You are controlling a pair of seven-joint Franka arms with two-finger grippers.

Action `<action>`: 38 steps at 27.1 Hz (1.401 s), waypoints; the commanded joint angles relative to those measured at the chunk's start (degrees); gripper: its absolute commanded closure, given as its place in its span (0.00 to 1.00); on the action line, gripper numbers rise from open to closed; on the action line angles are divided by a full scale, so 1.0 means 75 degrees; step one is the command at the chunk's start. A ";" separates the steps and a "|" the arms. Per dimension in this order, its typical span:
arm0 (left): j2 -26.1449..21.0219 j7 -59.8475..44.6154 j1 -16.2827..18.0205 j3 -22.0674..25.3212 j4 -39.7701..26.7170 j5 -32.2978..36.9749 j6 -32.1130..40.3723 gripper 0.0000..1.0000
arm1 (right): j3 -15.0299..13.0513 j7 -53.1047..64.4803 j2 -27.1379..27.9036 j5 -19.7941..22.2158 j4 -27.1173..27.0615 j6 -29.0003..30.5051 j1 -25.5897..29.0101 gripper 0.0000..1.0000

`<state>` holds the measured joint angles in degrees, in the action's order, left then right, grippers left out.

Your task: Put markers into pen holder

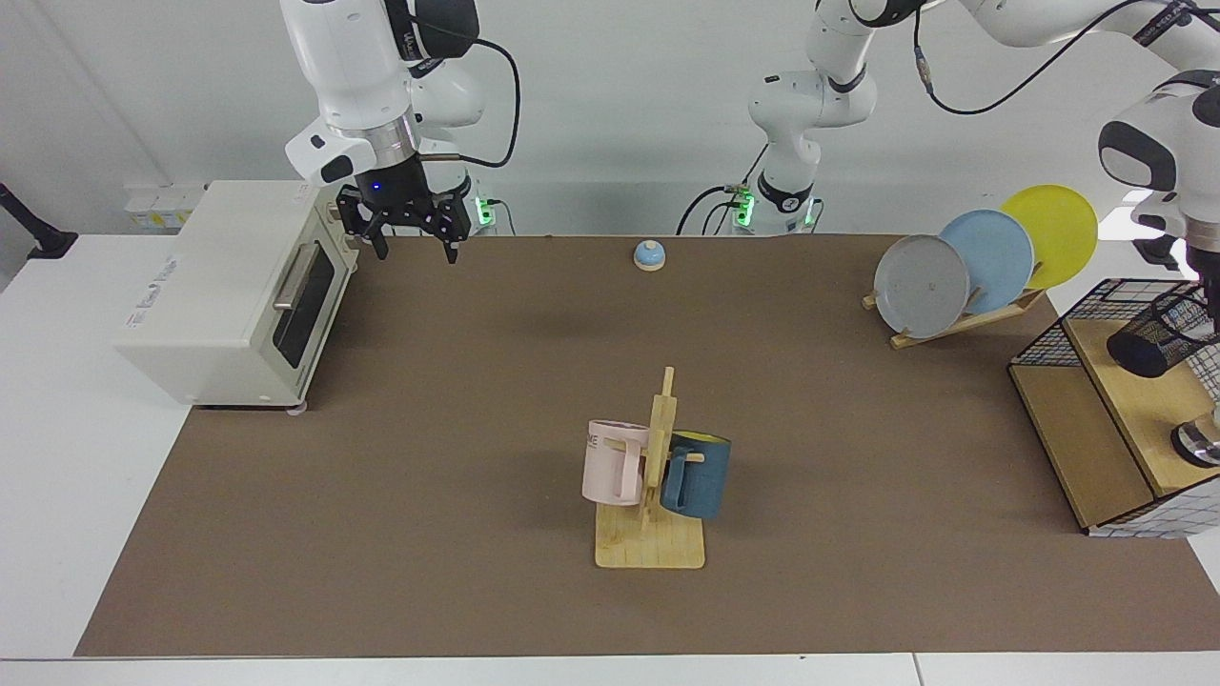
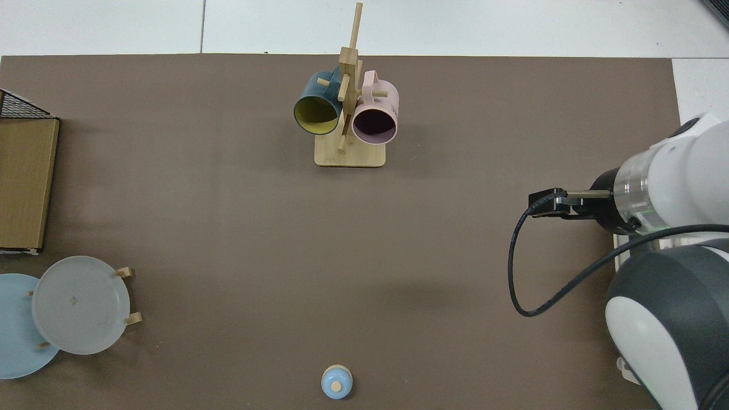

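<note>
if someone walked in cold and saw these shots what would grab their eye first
Probably the wooden mug tree in the middle of the brown mat, a pink mug and a dark blue mug hanging either side. Next, the grey, blue and yellow plates fanned on a rack at the facing view's right. Beside them the left claw is above a tilted black mesh pen holder in the wire basket, while the right claw waits open by the white toaster oven.

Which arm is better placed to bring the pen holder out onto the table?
Left, probably. Its pincer is at the tilted pen holder over the wire basket; the right pincer waits open beside the toaster oven, far across the table.
</note>
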<state>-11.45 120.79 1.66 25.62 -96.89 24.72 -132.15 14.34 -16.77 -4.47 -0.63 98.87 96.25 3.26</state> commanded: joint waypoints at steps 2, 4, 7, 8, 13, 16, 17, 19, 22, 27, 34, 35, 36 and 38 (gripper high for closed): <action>0.0085 0.0055 -0.0175 0.0077 0.0296 -0.0039 0.0112 0.65 | 0.0057 0.0091 -0.0048 -0.0139 0.0001 -0.0060 0.0116 0.01; 0.0108 0.0043 -0.0175 0.0030 0.0448 -0.0050 0.0182 0.47 | 0.0057 0.0091 -0.0048 -0.0139 0.0001 -0.0060 0.0116 0.01; 0.0120 -0.0004 -0.0175 -0.0169 0.0765 -0.0062 0.0463 0.00 | 0.0057 0.0091 -0.0048 -0.0139 0.0001 -0.0060 0.0116 0.01; 0.0120 -0.0027 -0.0175 -0.0274 0.0882 -0.0062 0.0603 0.00 | 0.0057 0.0091 -0.0048 -0.0139 0.0001 -0.0060 0.0116 0.01; 0.0260 -0.0284 -0.0175 -0.0766 0.1222 -0.0202 0.1200 0.00 | 0.0057 0.0080 -0.0048 -0.0139 0.0001 -0.0060 0.0116 0.01; 0.0541 -0.0916 -0.0187 -0.0954 0.1316 -0.0577 0.1564 0.00 | 0.0057 0.0091 -0.0048 -0.0139 0.0001 -0.0060 0.0116 0.01; 0.0635 -0.1127 -0.0187 -0.1013 0.1317 -0.0694 0.1693 0.00 | 0.0057 0.0091 -0.0048 -0.0139 0.0001 -0.0060 0.0116 0.01; 0.0822 -0.1502 -0.0199 -0.1200 0.1305 -0.0882 0.1962 0.00 | 0.0057 0.0091 -0.0048 -0.0139 0.0001 -0.0060 0.0116 0.01; 0.1022 -0.2321 -0.0199 -0.1388 0.1258 -0.1443 0.2396 0.00 | 0.0057 0.0091 -0.0048 -0.0139 0.0001 -0.0060 0.0116 0.01; 0.1210 -0.5059 -0.0268 -0.1728 0.1223 -0.1960 0.3309 0.00 | 0.0057 0.0091 -0.0048 -0.0139 0.0001 -0.0060 0.0116 0.01; 0.1479 -0.9188 -0.0351 -0.2606 0.1234 -0.2277 0.4880 0.00 | 0.0057 0.0091 -0.0048 -0.0139 0.0001 -0.0060 0.0116 0.01; 0.1480 -0.9539 -0.0374 -0.2793 0.1234 -0.2323 0.5044 0.00 | 0.0057 0.0091 -0.0048 -0.0139 0.0001 -0.0060 0.0116 0.01; 0.1480 -0.9903 -0.0409 -0.2934 0.1234 -0.2382 0.5173 0.00 | 0.0057 0.0091 -0.0048 -0.0139 0.0001 -0.0060 0.0116 0.01; 0.1526 -1.0641 -0.0491 -0.3087 0.1235 -0.2534 0.5396 0.00 | 0.0057 0.0091 -0.0048 -0.0139 0.0001 -0.0060 0.0116 0.01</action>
<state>-1.66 54.31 -0.22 4.87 -86.80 7.94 -95.87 14.34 -16.77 -4.47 -0.63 98.87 96.25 3.26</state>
